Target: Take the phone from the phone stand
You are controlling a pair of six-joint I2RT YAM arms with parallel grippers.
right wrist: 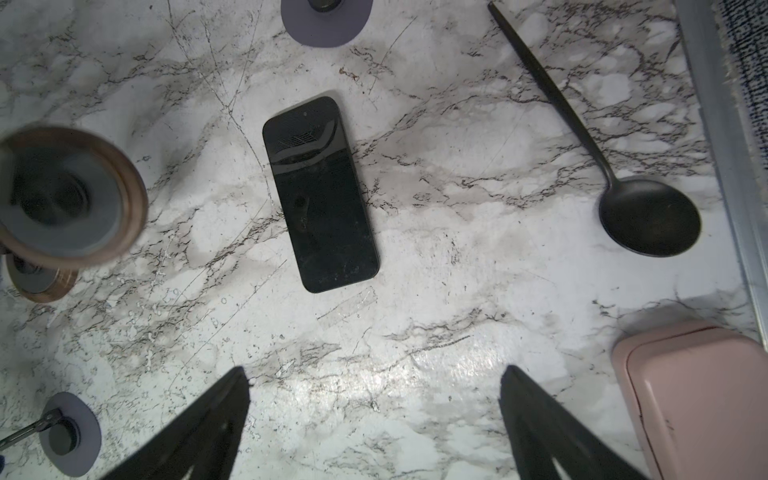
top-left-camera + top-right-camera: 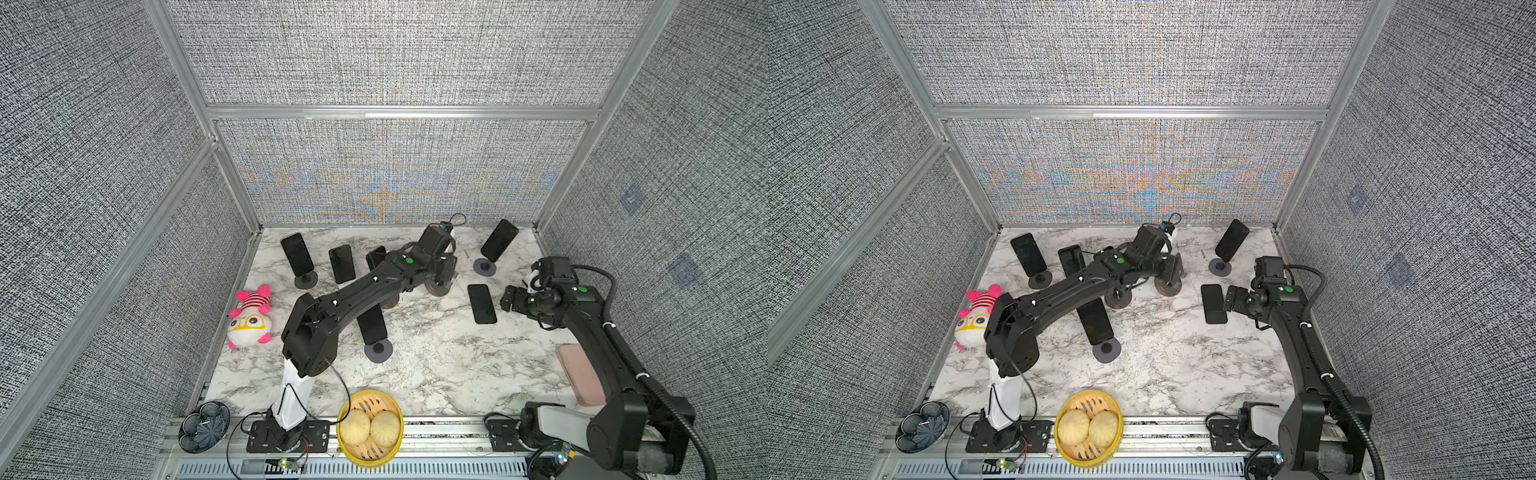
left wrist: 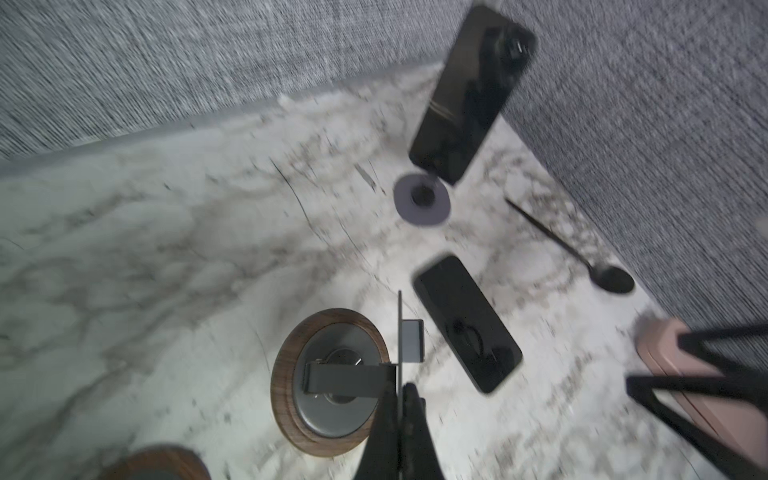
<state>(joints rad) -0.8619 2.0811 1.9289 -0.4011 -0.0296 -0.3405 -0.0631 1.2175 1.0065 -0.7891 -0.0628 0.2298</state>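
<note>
Boxed in on three sides by grey woven fabric panels [image 2: 395, 54], held in a silver aluminium frame [image 2: 399, 112] with one crossbar running across the back. Rainbow-ish moiré shimmer [image 2: 386, 178] on the lower back panel in both top views. Couple of faint bluish square patches [image 2: 632, 199] on the wall at the right. Underneath, a white marble-look counter [image 2: 436, 365] with grey veins, pretty scratched up close. Metal slotted rail [image 2: 440, 428] along the near edge. Soft even lighting, just one bright glare spot [image 1: 395, 374] on the counter.
</note>
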